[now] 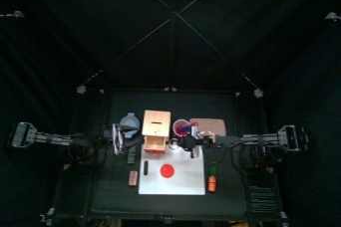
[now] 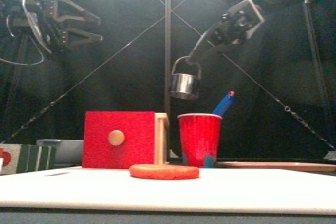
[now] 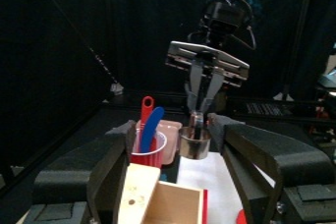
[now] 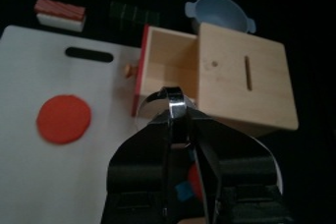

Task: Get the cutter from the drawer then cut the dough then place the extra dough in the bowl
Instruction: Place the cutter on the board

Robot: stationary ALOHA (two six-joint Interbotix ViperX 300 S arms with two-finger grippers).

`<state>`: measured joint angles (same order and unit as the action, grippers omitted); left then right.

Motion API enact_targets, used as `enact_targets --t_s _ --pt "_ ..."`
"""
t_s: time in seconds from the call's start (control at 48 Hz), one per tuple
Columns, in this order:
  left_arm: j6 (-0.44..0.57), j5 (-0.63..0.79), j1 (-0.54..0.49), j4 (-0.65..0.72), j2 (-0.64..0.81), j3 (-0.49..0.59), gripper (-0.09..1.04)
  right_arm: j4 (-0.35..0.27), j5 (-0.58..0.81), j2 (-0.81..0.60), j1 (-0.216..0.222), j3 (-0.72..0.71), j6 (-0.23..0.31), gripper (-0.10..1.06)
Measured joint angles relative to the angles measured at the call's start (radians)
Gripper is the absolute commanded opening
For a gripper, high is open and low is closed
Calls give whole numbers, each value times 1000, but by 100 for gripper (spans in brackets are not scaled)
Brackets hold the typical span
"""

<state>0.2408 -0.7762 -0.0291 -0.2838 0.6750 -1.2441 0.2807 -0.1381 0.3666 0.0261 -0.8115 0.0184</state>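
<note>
My right gripper (image 2: 197, 57) is shut on the wire handle of the round metal cutter (image 2: 186, 79), which hangs in the air in front of the red cup (image 2: 199, 140). In the right wrist view the cutter (image 4: 168, 98) shows just past the shut jaws, over the wooden box (image 4: 234, 71) and its pulled-out drawer (image 4: 163, 63). The red dough disc (image 1: 168, 170) lies flat on the white cutting board (image 1: 186, 186). The blue-grey bowl (image 1: 130, 122) stands left of the box. My left gripper (image 2: 73, 20) hangs open and high at the left, holding nothing.
The red cup (image 3: 148, 147) holds a blue and a red knife. A pink tray (image 1: 212, 126) lies right of the cup. Dark sushi blocks (image 4: 128, 14) and a small red toy (image 4: 59, 12) lie off the board's left side. A small orange toy (image 1: 210, 183) sits at the board's right.
</note>
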Motion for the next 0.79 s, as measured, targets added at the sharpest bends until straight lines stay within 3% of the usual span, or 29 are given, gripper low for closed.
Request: enact_targets --t_s 0.312,0.625,0.792 --pt "0 0 -2 0 -25 23 94 -114 5 8 -8 -121 8 51" --pt "0 0 -12 -2 -38 32 94 -126 176 -84 -41 -164 6 51" --pt "0 0 -28 -2 -64 34 94 -149 189 -140 -51 -161 9 51"
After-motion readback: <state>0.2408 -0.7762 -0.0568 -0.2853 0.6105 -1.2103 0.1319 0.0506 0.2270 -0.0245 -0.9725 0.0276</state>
